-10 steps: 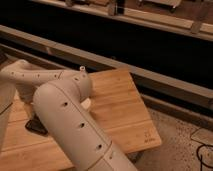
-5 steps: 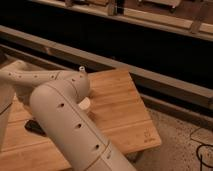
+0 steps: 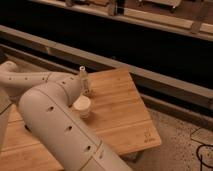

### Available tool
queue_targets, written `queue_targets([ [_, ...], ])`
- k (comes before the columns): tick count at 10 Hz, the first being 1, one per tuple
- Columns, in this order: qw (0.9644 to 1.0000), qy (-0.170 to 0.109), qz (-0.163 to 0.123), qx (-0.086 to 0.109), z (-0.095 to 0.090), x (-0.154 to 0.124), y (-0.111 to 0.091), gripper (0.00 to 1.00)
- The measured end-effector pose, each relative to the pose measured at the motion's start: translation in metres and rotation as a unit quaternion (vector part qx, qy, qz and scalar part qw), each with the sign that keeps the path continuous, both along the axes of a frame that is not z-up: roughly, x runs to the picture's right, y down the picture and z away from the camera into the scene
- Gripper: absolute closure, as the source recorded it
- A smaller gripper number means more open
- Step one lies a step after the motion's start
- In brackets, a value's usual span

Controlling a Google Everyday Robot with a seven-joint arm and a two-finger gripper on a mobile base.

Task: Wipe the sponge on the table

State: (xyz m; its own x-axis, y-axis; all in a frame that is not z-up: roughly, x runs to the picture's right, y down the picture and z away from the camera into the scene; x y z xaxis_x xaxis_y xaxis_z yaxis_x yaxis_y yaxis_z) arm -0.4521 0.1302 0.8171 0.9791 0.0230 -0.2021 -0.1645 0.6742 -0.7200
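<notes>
The white perforated robot arm [image 3: 55,130] is moving left over the light bamboo table [image 3: 125,115]; the gripper [image 3: 84,82] is moving with it toward the left edge, and I cannot tell whether it is apart or together.

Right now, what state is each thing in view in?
arm: bent across the table's left side.
gripper: at the arm's end, by the table's left edge.
small bottle: upright on the table, beside the arm.
sponge: not visible, possibly hidden under the arm.
</notes>
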Motion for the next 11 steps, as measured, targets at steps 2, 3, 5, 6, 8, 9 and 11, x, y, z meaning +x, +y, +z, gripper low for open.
queue_targets([
  [2,0.9997,-0.010,-0.024,-0.001,-0.002,-0.020,0.006,1.00],
  [3,0.9993,-0.014,-0.033,-0.003,0.000,-0.031,0.009,1.00],
  [5,0.9987,-0.015,-0.048,-0.003,0.007,-0.043,0.011,1.00],
  [6,0.9983,-0.012,-0.056,0.000,0.011,-0.046,0.007,1.00],
  [8,0.9989,-0.013,-0.044,0.007,0.012,-0.048,-0.006,1.00],
  [9,0.9990,-0.014,-0.043,0.008,0.012,-0.049,-0.007,1.00],
  [11,0.9990,-0.014,-0.042,0.008,0.012,-0.049,-0.007,1.00],
])
